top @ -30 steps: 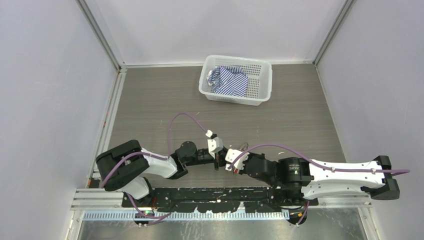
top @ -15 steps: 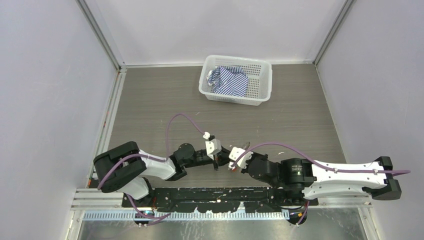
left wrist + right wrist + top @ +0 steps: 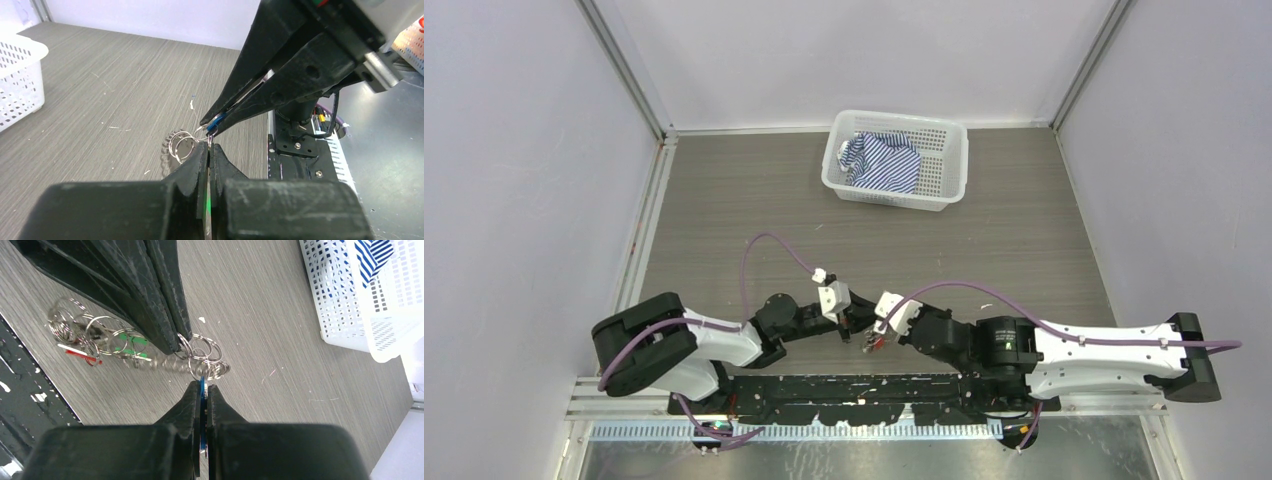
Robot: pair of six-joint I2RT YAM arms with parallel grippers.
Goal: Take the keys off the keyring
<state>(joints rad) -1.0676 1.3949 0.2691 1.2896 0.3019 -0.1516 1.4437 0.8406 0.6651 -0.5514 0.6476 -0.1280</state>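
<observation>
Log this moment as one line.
left gripper: shut on keyring | right gripper: shut on blue key | blue key not yet off

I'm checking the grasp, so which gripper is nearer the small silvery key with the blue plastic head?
Right. The right gripper is shut on the blue-headed key itself. The left gripper pinches the silvery metal keyring just beyond it.

Grey wood-grain table [image 3: 724, 220]; white basket [image 3: 944, 188] at far edge, slightly right.
</observation>
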